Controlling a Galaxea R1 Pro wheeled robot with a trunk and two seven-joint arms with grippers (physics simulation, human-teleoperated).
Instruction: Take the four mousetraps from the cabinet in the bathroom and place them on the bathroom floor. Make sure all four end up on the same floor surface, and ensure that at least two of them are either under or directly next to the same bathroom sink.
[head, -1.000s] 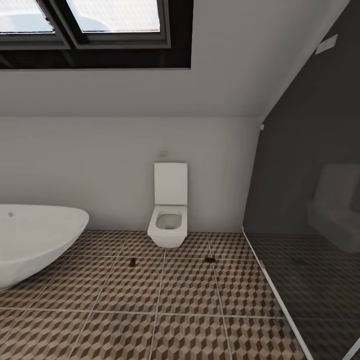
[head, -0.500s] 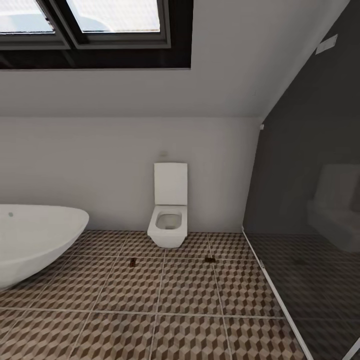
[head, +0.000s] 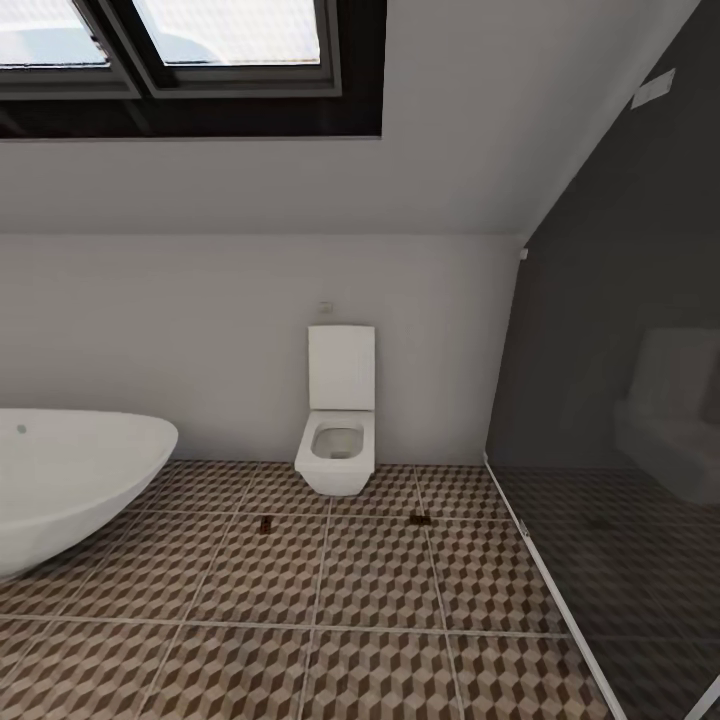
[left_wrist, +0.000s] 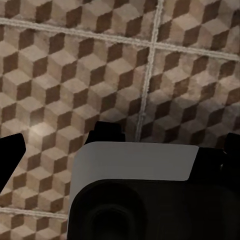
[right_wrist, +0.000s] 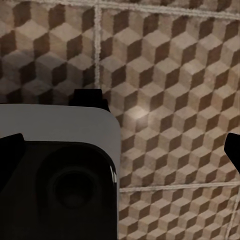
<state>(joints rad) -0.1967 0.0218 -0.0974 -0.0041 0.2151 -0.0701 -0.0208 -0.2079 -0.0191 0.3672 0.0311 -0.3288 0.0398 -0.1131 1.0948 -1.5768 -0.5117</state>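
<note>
Lying flat, two dark mousetraps (head: 265, 524) dot tiles.

White toilet (head: 338, 440) against the wall, bathtub (head: 70, 480), skylight (head: 190, 45), dark glass partition (head: 620, 400).

Black fingers (left_wrist: 10, 155) spread wide above the cube-patterned bathroom floor (left_wrist: 75, 75).

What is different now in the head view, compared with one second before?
Nothing visibly changed. The two mousetraps lie on the bathroom floor in front of the toilet exactly as before, and the bathtub and the view itself stayed the same.
</note>
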